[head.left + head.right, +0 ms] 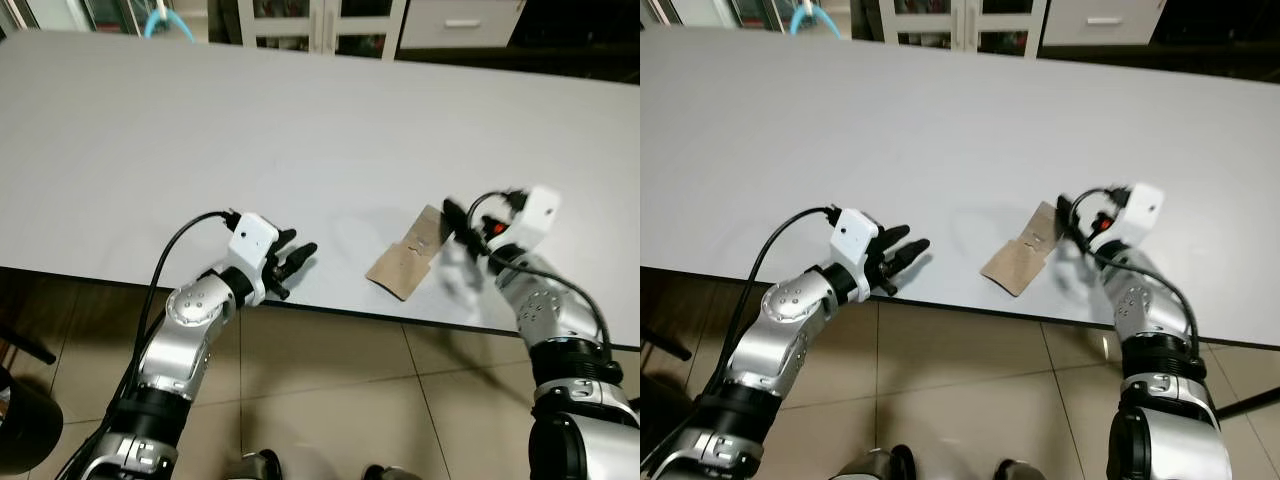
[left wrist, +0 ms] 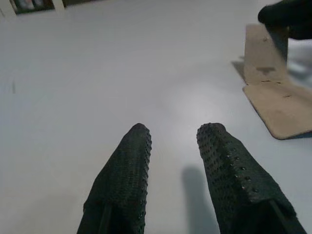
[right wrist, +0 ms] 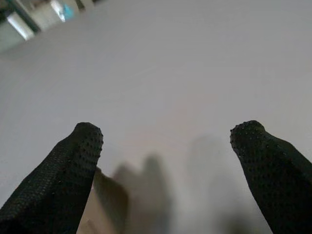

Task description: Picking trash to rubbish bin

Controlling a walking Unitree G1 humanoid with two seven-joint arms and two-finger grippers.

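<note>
Okay, reach step: right gripper (image 1: 462, 226) is at the far edge of the cardboard scrap (image 1: 407, 260) on the table (image 1: 200, 130) near its front edge, jaws spread. Left gripper (image 1: 292, 258) hovers beside, jaws slightly apart. Next: close on cardboard, lift.

Head stereo pair: looked fwd and steeply down from above onto white table (image 1: 300, 130), near edge and tiled floor (image 1: 330, 390) below it; both eyes shared same scene, slight sideways offset.

L wrist cam: sat low over tabletop, close, faced along left gripper (image 2: 173, 141) fingers across table toward brown cardboard piece (image 2: 278, 97); shared cardboard and table w/ head views.

R wrist cam: very close to table, faced along right gripper (image 3: 165, 141) fingers, far cabinets at frame edge; cardboard corner visible between fingers.
</note>
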